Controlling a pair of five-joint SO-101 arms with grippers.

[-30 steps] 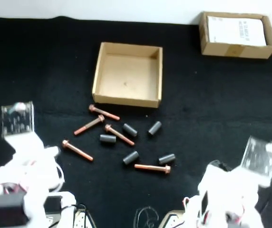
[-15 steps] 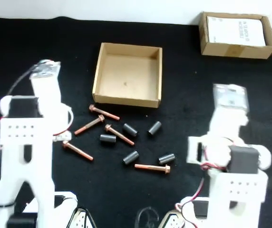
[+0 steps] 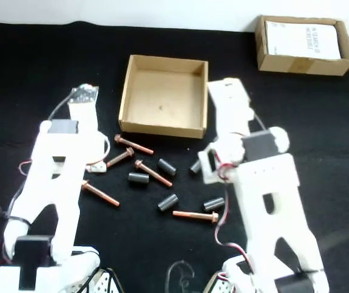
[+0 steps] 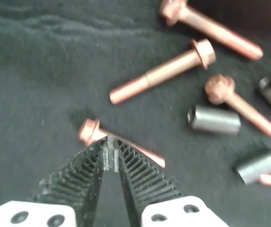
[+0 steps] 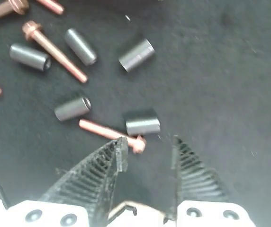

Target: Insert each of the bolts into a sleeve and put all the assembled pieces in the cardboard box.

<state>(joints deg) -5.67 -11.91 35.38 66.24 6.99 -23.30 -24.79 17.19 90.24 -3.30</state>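
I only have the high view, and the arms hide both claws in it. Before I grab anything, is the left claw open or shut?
Observer: Shut. The left wrist view shows the left claw with its tips pressed together.
Operator: Is it holding anything?
Observer: No. A copper-coloured metal bolt lies on the black cloth, and its shank passes under the shut tips, not between them.
Operator: And the right claw?
Observer: Open. The right claw has its jaws apart, with a dark grey metal sleeve and the head of a second copper-coloured bolt just ahead of its tips.
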